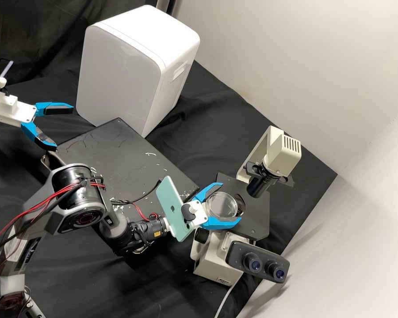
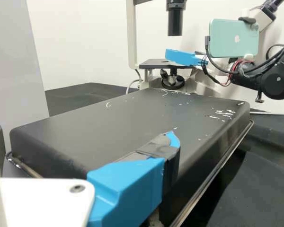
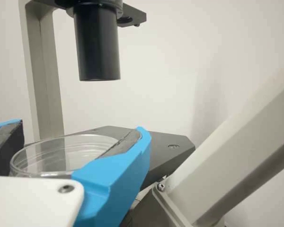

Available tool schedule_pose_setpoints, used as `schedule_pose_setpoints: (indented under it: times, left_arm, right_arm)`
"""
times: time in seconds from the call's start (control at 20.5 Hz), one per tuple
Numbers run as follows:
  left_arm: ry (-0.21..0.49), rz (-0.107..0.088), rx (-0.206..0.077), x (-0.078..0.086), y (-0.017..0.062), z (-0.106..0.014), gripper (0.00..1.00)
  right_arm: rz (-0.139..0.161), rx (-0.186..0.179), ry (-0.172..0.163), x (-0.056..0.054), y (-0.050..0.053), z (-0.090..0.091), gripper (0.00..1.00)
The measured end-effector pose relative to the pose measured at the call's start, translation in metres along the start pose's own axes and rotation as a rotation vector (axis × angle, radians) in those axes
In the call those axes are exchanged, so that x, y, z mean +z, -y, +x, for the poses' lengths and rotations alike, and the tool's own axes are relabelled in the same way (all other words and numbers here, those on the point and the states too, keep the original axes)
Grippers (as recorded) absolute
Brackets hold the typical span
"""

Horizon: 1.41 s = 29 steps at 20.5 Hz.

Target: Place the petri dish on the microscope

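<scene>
1. Nearest, at the lower right of the high view, sit the microscope's (image 1: 216, 260) twin eyepieces (image 1: 263, 265).
2. Just beyond them, right of centre, the right gripper (image 1: 229, 202) is closed on the petri dish (image 1: 221, 205), with one blue finger on each side of its wall. The dish sits level over the black stage (image 1: 256, 218), just short of the condenser (image 1: 256, 185). We cannot tell whether its base touches the stage.
3. We judge the dish light, stiff and brittle, with a slick clear wall; a hard squeeze could crack it or pop it free. The right hold is the present one, across opposite sides of the wall, with the dish level.
4. Clamped behind that gripper is a mint-green phone (image 1: 172, 207). Left of it, mid-frame, lies a black slab (image 1: 119, 163).
5. Farther off, at the upper left, the left gripper (image 1: 61, 126) stands wide open and empty beside the slab's corner. Farthest, at top centre, stands a white box (image 1: 137, 66).
6. The right wrist view gives us the dish wall seated against a finger pad (image 3: 125, 141), with the condenser barrel above. The high view adds the dish's place over the stage. The left wrist view, side-on, adds the objectives (image 2: 173, 81) beneath the stage.
</scene>
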State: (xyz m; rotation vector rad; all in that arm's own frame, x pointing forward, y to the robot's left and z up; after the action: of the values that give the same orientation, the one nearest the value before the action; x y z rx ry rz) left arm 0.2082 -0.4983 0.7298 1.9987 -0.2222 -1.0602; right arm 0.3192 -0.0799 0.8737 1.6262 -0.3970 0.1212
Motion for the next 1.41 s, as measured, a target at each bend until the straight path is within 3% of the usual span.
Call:
schedule_pose_setpoints:
  times: [0.29,0.34,0.78,1.07,1.41]
  left_arm:
    - [0.0,0.0,0.0,0.0,0.0,0.0,1.0]
    - [0.0,0.0,0.0,0.0,0.0,0.0,1.0]
    - [0.0,0.0,0.0,0.0,0.0,0.0,1.0]
    - [0.0,0.0,0.0,0.0,0.0,0.0,1.0]
    - [0.007,0.001,-0.002,0.001,0.0003,0.001,1.0]
  right_arm:
    - [-0.001,-0.006,0.006,-0.003,0.001,0.008,0.0]
    - [-0.014,-0.004,0.01,-0.002,0.002,0.009,0.0]
    - [-0.024,0.064,0.064,0.004,0.0,0.025,0.0]
    - [-0.026,0.093,0.081,0.006,0.0,0.034,0.0]
    - [-0.024,0.124,0.106,0.001,0.004,0.036,0.0]
